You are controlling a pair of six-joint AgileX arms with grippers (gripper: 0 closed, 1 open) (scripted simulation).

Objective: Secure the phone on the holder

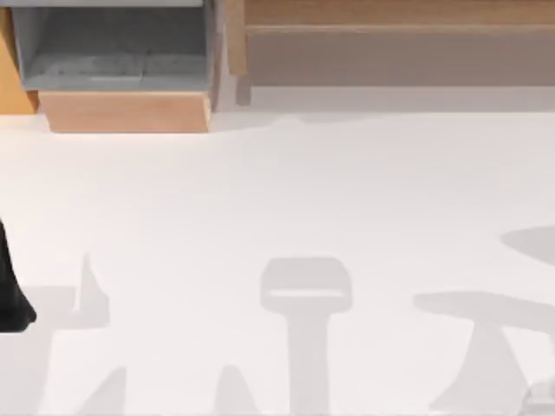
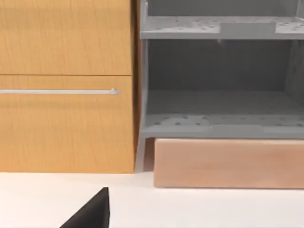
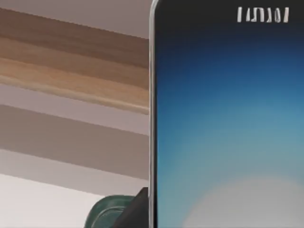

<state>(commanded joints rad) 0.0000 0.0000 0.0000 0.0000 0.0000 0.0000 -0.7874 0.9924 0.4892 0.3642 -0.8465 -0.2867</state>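
Close-up, phone (image 3: 228,123) w/ blue screen upright, green object (image 3: 107,211) behind.

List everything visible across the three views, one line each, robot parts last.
phone: one, black bezel with silver edge, blue screen paling toward the centre, close up in the right wrist view
green object: one, dark green, rounded, beside the phone's edge; what it is cannot be told
table: one, white, across the top view
grey shelf unit: one, grey, at the table's far left, on a light wooden base
wooden cabinet: one, orange-brown with a silver handle, beside the shelf unit
wooden ledge: one, brown, along the far right
left arm: one, black, at the table's left edge
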